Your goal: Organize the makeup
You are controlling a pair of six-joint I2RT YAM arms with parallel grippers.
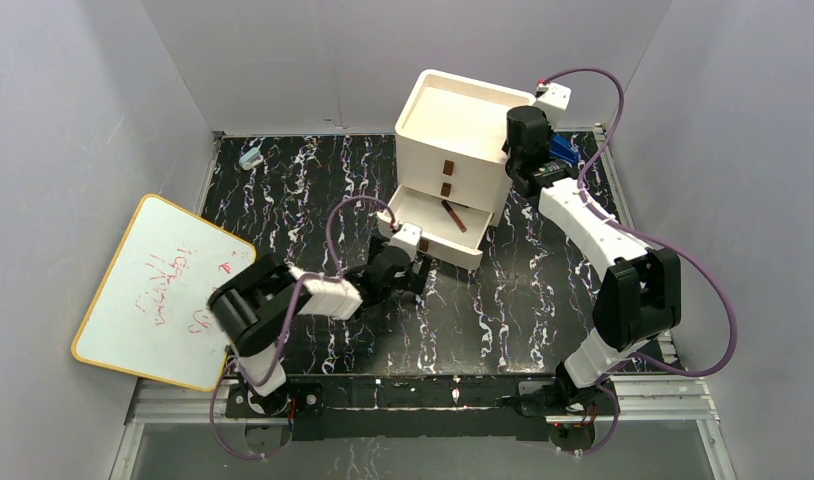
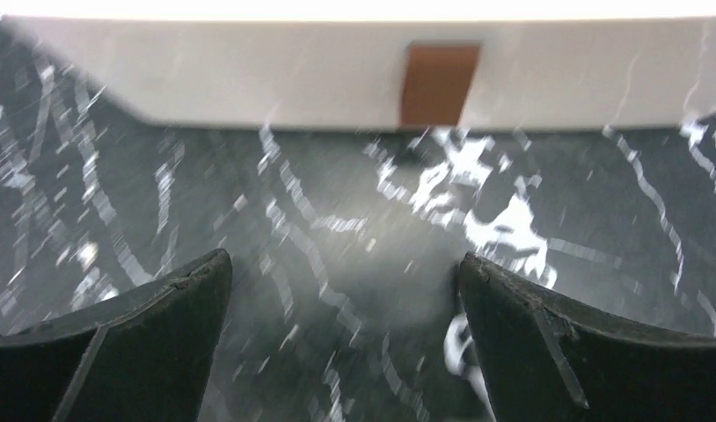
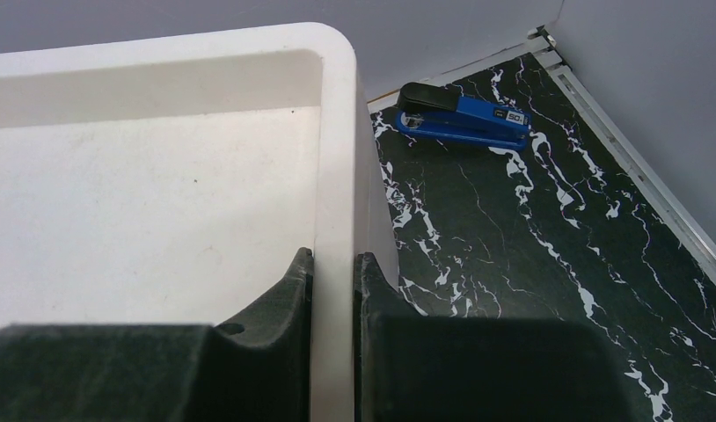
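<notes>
Left hand point(image 2: 344, 260) is wide open and empty, facing the front of the pulled-out bottom drawer point(image 1: 438, 250); I judge this to be the closing step.

Right hand point(image 3: 333, 257) is pinched tight on the rim of the white 3-drawer box point(image 1: 448, 150), bracing it as I read it. 1 black-and-red pencil point(image 1: 453, 215) lies inside the open drawer, and I see no other makeup on the surface point(image 1: 543, 300). Next I need that open hand against the drawer front near its brown handle point(image 2: 438, 83), pushing straight in without skewing the box.
</notes>
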